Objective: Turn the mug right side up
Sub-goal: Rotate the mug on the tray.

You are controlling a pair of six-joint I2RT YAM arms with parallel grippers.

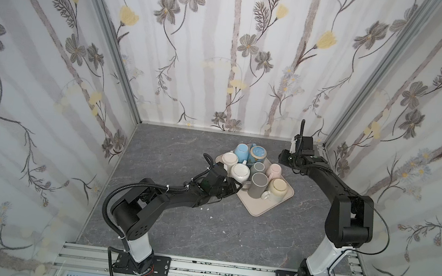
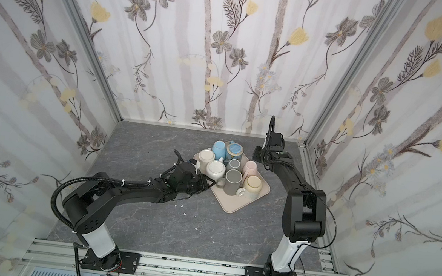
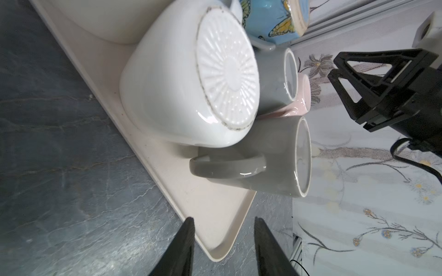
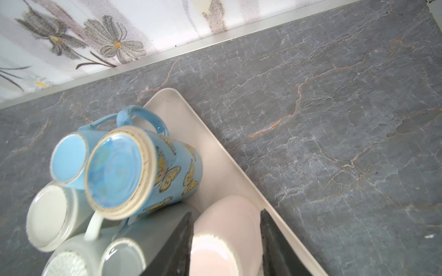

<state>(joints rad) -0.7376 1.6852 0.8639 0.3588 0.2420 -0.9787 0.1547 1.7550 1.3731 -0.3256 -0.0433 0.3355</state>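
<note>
On the table [image 1: 188, 232], the tray's [image 1: 260, 206] pink mug [image 1: 275, 170] seems slippery, fragile; I hover over it. My left gripper [image 3: 223, 218] and right gripper [image 4: 226, 211] gape, empty.

Butterfly-patterned blue mug [image 4: 172, 172]; pink mug [image 4: 227, 227]; beige tray [image 4: 205, 143]; grey-veined tabletop [image 4: 334, 119]

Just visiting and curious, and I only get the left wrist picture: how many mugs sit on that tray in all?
Observer: Eight on the tray. One of them, a yellow mug, lies outside your picture.
Operator: And that other claw, what is it over?
Observer: The right gripper hovers over the pink mug. Its own camera frames that mug between open fingers.
</note>
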